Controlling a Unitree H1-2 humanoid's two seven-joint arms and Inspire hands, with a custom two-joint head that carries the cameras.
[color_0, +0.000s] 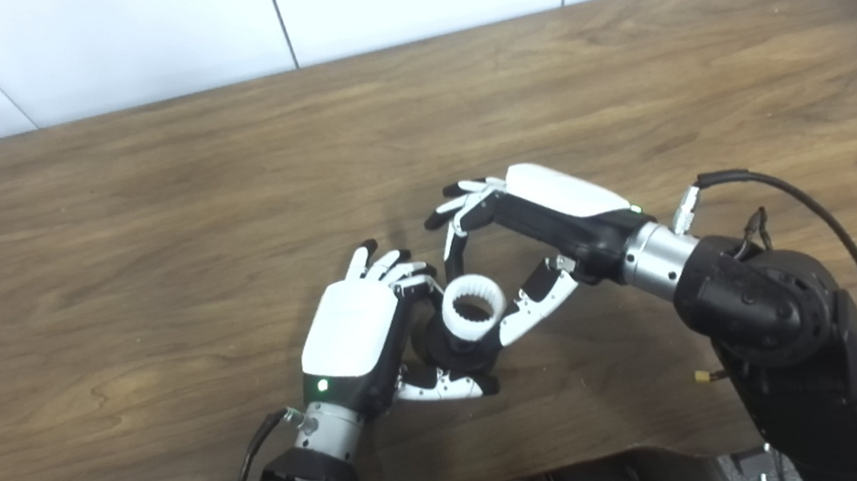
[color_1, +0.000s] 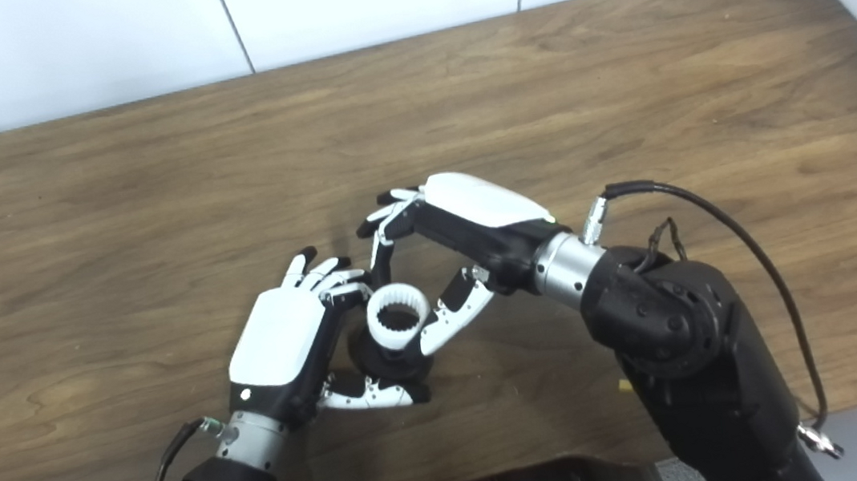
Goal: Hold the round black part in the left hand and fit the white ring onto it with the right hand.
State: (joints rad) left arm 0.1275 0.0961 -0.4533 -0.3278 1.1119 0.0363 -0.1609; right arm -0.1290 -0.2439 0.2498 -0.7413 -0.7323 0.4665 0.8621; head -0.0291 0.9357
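A big brown wood tabletop [color_0: 152, 223] fills most of what I see, w/ a white tiled wall [color_0: 131, 40] behind it. Going from the left: the left arm comes up from the bottom edge, black w/ a thin cable beside it, and ends in the left hand [color_0: 351, 338]. That hand has a white back w/ a small green light near the wrist. Its fingers [color_0: 399, 264] curl round the far side of the round black part [color_0: 449, 351], and its thumb [color_0: 445, 388] lies along the near side, so the hand is wrapped round the part and holds it low over the tabletop, about in the middle. I can't tell if the part touches the wood. The white ring [color_0: 473, 312] sits right on top of the black part, tipped a bit toward me, and you can see little teeth round its inside. I can't tell if it's pushed all the way down. Next comes the right hand [color_0: 539, 220], reaching in from the right, also w/ a white back. Its thumb [color_0: 533, 305] touches the right side of the ring, and one finger [color_0: 454, 250] bends down just behind the ring, so the ring sits betw. them in a pinch. The other fingers stick out apart, farther back. Last, at the right, the thick black right arm [color_0: 778, 330] has a silver wrist and a black cable [color_0: 821, 212] looping over it.
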